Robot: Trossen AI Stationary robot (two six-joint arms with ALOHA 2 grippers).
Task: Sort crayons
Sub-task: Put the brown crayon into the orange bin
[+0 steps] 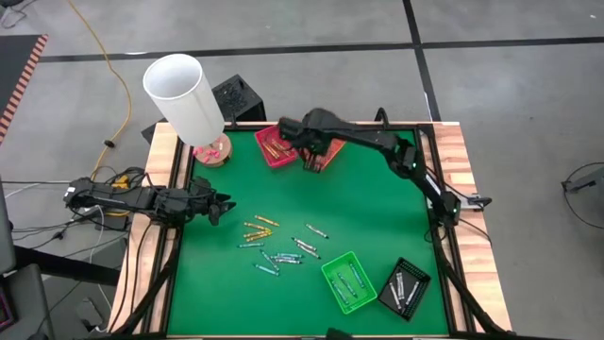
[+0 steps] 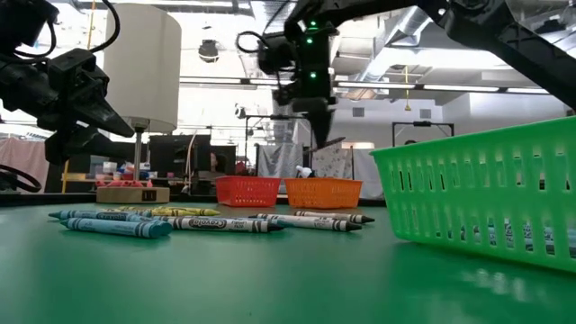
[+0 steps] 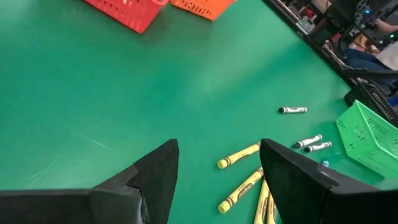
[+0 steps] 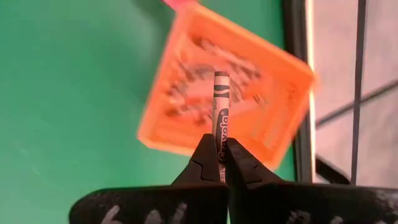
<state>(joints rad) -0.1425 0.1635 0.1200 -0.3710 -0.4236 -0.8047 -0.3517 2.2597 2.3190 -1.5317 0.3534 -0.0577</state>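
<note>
The right hand (image 4: 221, 163) is clamped on a grey crayon (image 4: 221, 115) and holds it up over the orange tray (image 4: 273, 106). The left hand (image 3: 217, 168), fingers apart, hangs near the yellow crayons (image 3: 239, 155). More crayons (image 1: 283, 247) lie loose on the green bench (image 1: 368, 203), between the orange tray and the green basket (image 1: 351, 281).
</note>
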